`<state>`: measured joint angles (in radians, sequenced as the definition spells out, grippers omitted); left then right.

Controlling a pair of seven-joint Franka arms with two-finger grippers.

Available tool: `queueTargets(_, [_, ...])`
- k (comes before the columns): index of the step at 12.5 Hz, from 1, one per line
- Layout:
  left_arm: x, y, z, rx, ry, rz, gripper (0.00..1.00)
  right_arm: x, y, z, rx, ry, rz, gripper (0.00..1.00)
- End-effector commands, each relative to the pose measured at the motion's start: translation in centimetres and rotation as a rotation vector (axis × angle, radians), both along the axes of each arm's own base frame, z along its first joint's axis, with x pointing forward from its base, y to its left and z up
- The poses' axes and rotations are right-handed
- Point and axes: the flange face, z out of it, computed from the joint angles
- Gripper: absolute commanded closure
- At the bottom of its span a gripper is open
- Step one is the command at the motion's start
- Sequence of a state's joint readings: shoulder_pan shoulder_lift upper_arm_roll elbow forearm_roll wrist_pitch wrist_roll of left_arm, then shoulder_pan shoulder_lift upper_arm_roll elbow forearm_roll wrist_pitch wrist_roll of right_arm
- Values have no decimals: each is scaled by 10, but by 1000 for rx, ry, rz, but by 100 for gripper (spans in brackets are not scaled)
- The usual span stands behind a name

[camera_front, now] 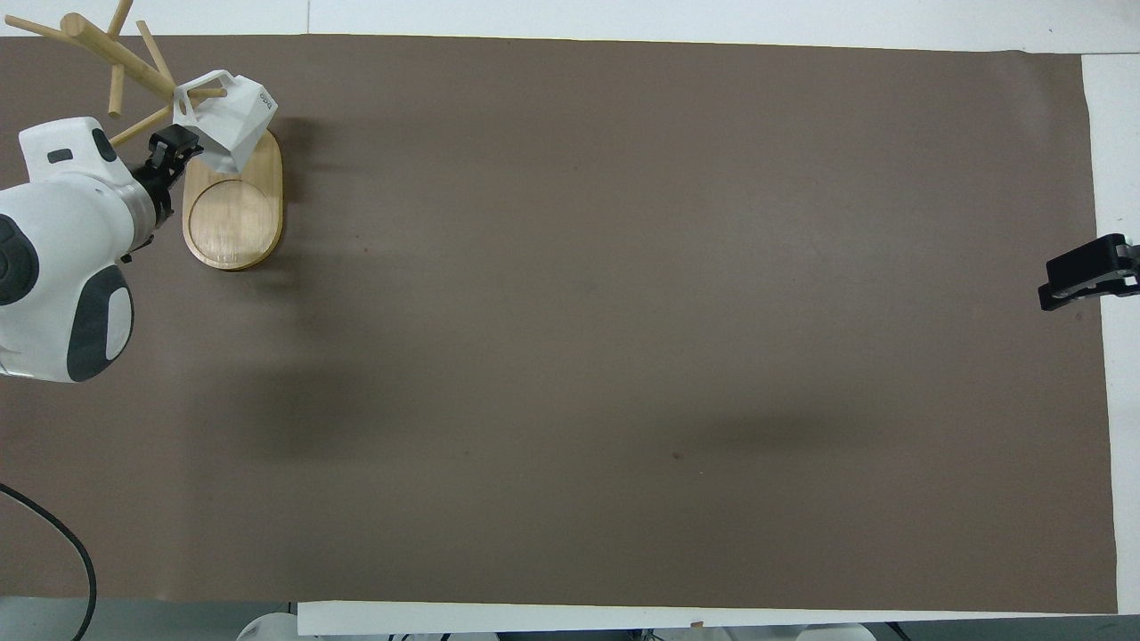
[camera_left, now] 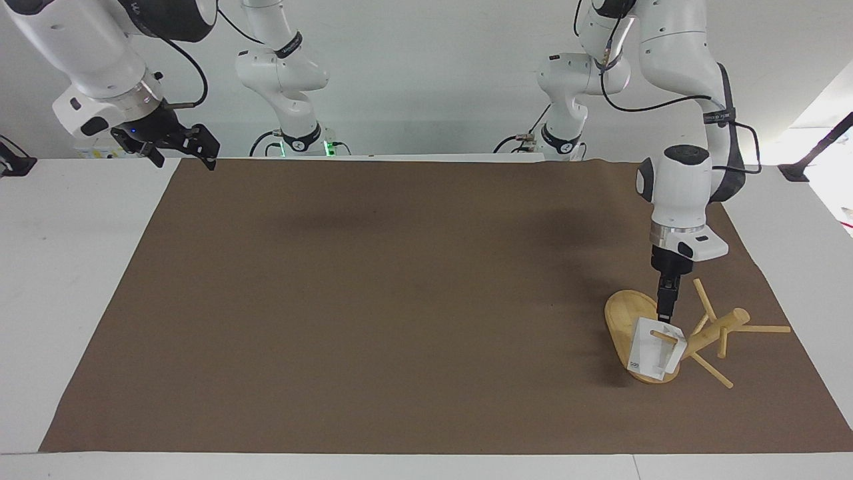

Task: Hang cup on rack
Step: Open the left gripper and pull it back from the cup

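White faceted cup (camera_left: 650, 350) hangs by handle on peg — bamboo rack (camera_left: 713, 333), upright.

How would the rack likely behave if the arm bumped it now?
The rack probably resists tipping: its flat oval base lies broad on the mat. Thin pegs look snappable. The cup hangs by its handle on one peg, so a bump might swing it off.

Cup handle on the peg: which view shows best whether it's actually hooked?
The overhead view: a thin peg passes through the handle of the white cup, seen against the dark mat. The facing view shows the cup over the bamboo rack base, peg visible in the handle but foreshortened.
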<state>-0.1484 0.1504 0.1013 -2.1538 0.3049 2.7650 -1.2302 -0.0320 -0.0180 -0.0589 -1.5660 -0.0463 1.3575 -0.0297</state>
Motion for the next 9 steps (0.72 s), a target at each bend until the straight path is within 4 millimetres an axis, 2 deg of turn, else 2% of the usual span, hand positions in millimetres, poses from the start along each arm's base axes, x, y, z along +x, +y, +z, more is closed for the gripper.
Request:
queueTargets(1, [-18,-2,25,44,97,10,0,-3,-1,0,-10,-9,-7,0])
queueTargets(4, [-29,-23,62,38,166,0,1,-3,-1,0,-10,-9,-7,0])
queueTargets(5, [-31,-39,80,44,229,-47,1,-3,-1,0,-10,-9,-7,0])
queueTargets(7, [-32,-40,132,36,365,-173,1,-3,-1,0,-10,-9,-7,0])
queueTargets(9, [-38,-23,193,58,470,-403,0,-3,-1,0,-10,-9,-7,0])
